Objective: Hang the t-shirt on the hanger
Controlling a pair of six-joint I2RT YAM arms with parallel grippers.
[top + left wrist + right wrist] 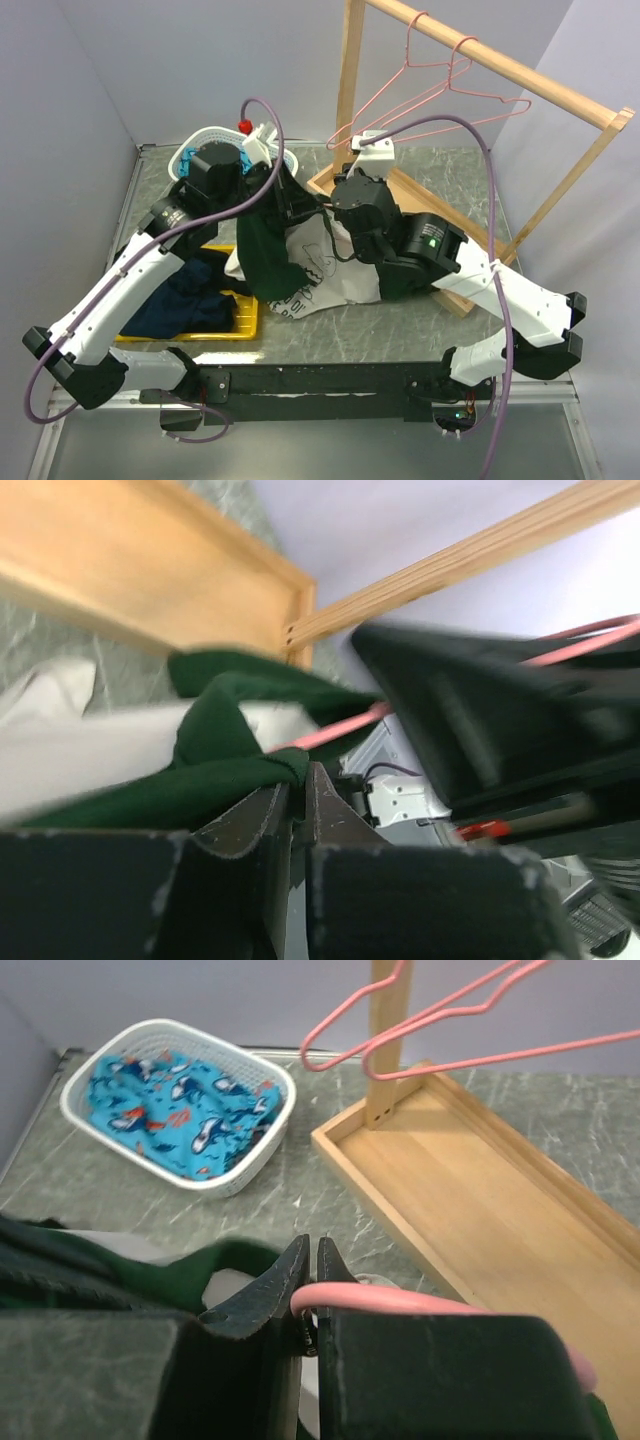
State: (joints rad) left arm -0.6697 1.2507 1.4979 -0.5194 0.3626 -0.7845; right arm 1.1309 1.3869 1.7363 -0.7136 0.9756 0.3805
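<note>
Pink thin wire hanger [400,1300] clamped in right gripper [312,1260], white green-sleeved t-shirt [318,275] pinched in left gripper [300,785], draped on grey table [450,190]: ease wire shoulder into neck opening slowly, fabric held taut

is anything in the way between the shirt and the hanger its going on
Nothing visible. The left gripper pinches green fabric of the t-shirt, the right gripper holds the hanger, and in the left wrist view its pink wire runs right up to that fabric.
</note>
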